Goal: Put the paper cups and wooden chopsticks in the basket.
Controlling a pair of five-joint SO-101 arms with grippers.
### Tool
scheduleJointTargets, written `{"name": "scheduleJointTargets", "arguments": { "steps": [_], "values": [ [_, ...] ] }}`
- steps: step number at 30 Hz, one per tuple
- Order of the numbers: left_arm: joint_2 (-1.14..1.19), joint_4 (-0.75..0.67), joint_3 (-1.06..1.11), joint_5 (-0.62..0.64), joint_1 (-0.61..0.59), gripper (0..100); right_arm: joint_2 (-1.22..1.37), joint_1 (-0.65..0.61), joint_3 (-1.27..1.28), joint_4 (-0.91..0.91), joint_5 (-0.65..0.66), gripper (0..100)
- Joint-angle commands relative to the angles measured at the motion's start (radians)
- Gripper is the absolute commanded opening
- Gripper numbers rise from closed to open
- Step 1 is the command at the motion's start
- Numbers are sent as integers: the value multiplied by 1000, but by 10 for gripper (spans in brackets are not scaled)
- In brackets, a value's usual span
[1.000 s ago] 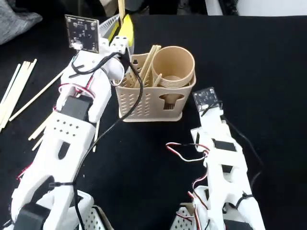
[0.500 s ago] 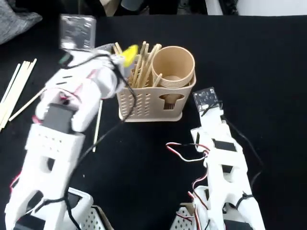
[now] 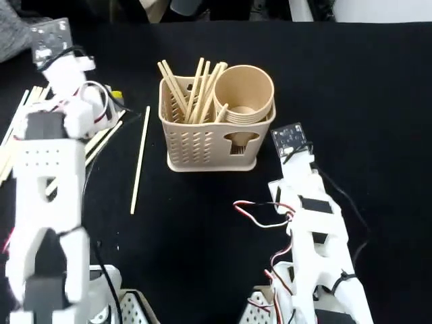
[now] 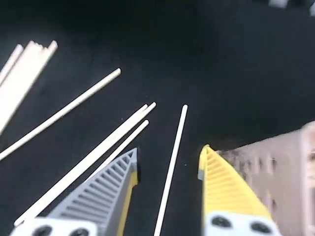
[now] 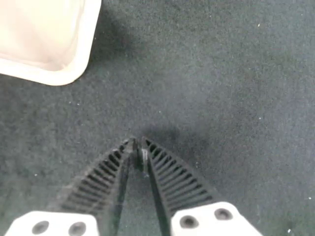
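The beige slotted basket (image 3: 202, 145) stands mid-table. It holds stacked paper cups (image 3: 246, 91) and a bundle of wooden chopsticks (image 3: 192, 84) leaning upright. One loose chopstick (image 3: 140, 158) lies left of the basket, and it also runs between my left gripper's fingers as the chopstick (image 4: 172, 162) on the cloth. More loose chopsticks (image 3: 17, 131) lie at the far left. My left gripper (image 4: 170, 149) hangs open over the loose sticks (image 4: 88, 160), holding nothing. My right gripper (image 5: 138, 146) is shut and empty, low over the cloth just in front of the basket's corner (image 5: 49, 49).
A black cloth covers the table. The right arm (image 3: 307, 216) stretches from the near edge toward the basket's front right. The left arm (image 3: 50, 169) stands along the left side. Bare cloth lies right of and behind the basket.
My left arm has swung left from above the basket to over the loose chopsticks. The sticks it carried now stand in the basket. The right arm has not moved.
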Motion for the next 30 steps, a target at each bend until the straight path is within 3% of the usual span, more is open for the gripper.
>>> {"name": "scheduleJointTargets", "arguments": {
  "steps": [1, 6, 17, 21, 24, 30],
  "values": [
    [180, -157, -8, 0, -7, 209, -27, 12, -5, -11, 9, 12],
    [502, -206, -91, -68, 71, 210, -27, 12, -5, -11, 9, 12],
    [1048, 149, -639, -129, 76, 208, -27, 12, -5, -11, 9, 12],
    [1165, 236, -802, -141, 70, 123, -27, 12, -5, -11, 9, 12],
    [1220, 336, -917, -236, 81, 24, -27, 12, -5, -11, 9, 12],
    [1261, 477, -1040, -262, 76, 28, -27, 12, -5, -11, 9, 12]
  ]
}}
